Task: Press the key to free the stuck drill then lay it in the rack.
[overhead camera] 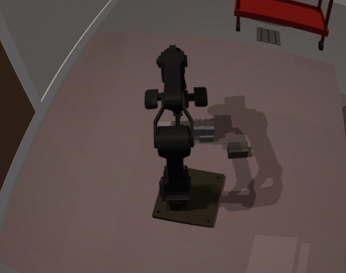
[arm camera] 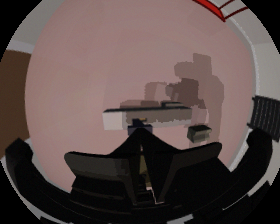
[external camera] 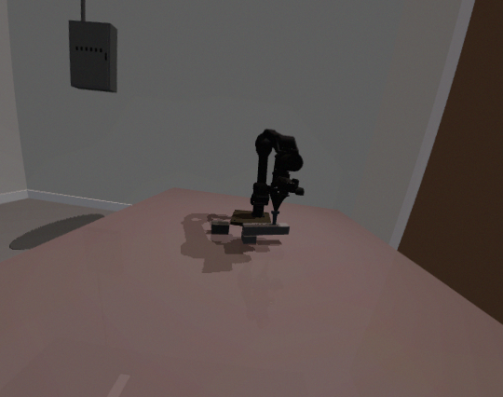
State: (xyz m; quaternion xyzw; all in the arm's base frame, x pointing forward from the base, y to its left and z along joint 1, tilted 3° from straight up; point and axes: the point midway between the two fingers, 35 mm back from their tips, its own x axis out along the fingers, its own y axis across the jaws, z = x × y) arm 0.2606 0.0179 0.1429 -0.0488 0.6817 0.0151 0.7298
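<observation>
The matte black gripper points straight down, its two fingers pressed together into a narrow wedge with nothing pinched between them. In the exterior view its tip sits at the top of a low, flat grey slab-like fixture, boxy and hard-edged; whether the tip touches the key there cannot be told, since the key itself is too small and shadowed to pick out. From the wrist view the thin pale slab stretches crosswise just beyond the fingertips, which taper to a point. The drill cannot be made out as a separate shape in the fixture. A small dark blocky rack, rectangular with a paler top face, rests on the surface to one side of the gripper, near but apart from the fixture. The surface is smooth, dull pink and faintly glossy, carrying blocky shadows of the arm. The arm's square olive base plate lies flat behind the gripper.
</observation>
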